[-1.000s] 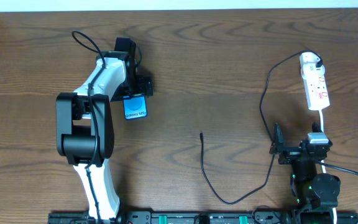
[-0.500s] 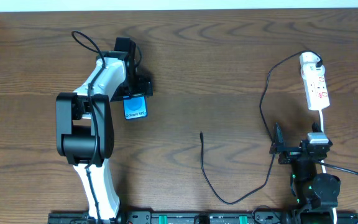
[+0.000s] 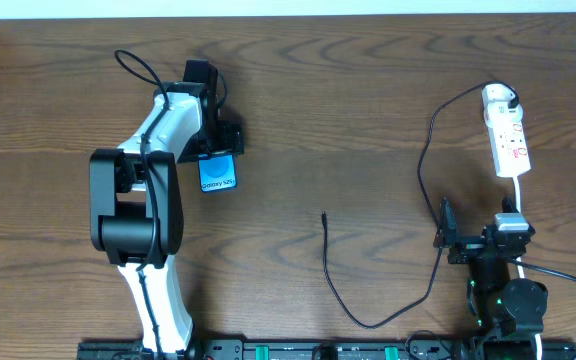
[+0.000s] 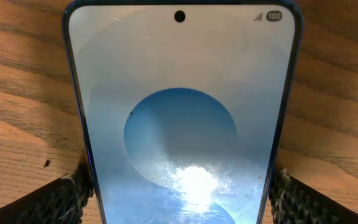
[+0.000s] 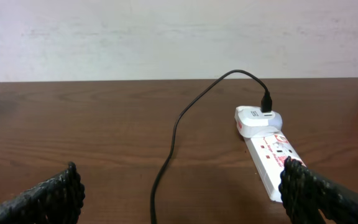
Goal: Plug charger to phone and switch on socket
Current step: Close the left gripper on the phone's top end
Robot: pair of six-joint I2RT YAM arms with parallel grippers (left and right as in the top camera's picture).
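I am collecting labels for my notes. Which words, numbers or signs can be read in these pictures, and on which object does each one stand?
"Galaxy S25": black text on the phone screen, overhead view; it is small, and anything after it is unreadable.
"100": in a small oval at the screen's top right corner, beside signal bars, left wrist view.
Red markings on the power strip: too small to read in any view.

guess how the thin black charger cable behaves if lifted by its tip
Probably floppy: the thin black charger cable lies in loose curves. Likely light, being so thin. Its far end is plugged into the white power strip, so it may tug.
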